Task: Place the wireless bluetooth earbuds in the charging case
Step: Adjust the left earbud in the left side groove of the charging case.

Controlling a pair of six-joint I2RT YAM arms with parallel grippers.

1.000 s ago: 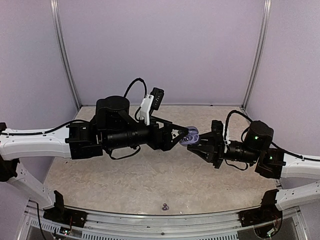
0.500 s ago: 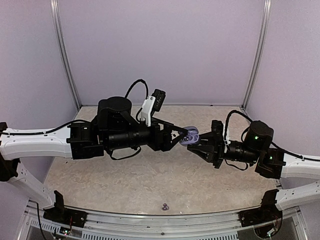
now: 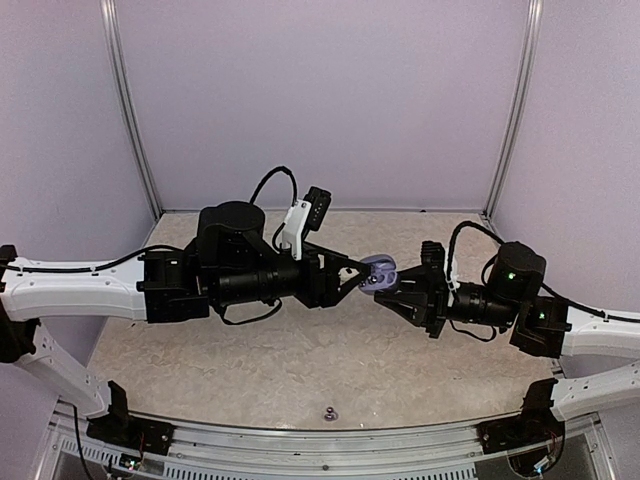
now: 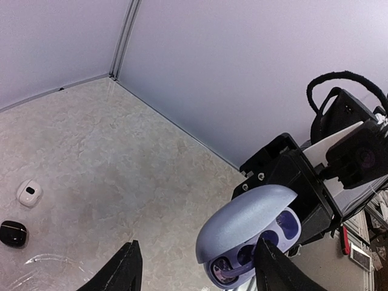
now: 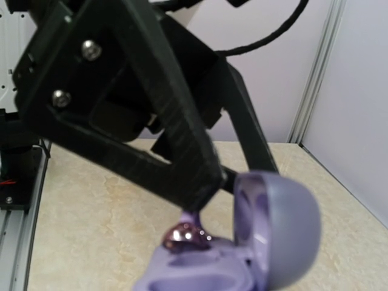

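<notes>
Lilac charging case [image 3: 378, 272], lid open, held in mid-air between two arms.
The right claw [image 3: 392, 286] grips the case; the left claw [image 3: 352, 276] gapes, one finger [image 5: 182, 170] touching a shiny earbud [image 5: 187, 235] half-seated in a socket, not yet pressed home. Mouth faces the left arm, long axis roughly level.

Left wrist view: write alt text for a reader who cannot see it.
An open lavender clamshell charging case, wells facing the camera, is held above the beige marbled table by the black right gripper, beyond the left gripper's parted fingers. At the frame's left edge lie a small white case and a small black case on the table.
</notes>
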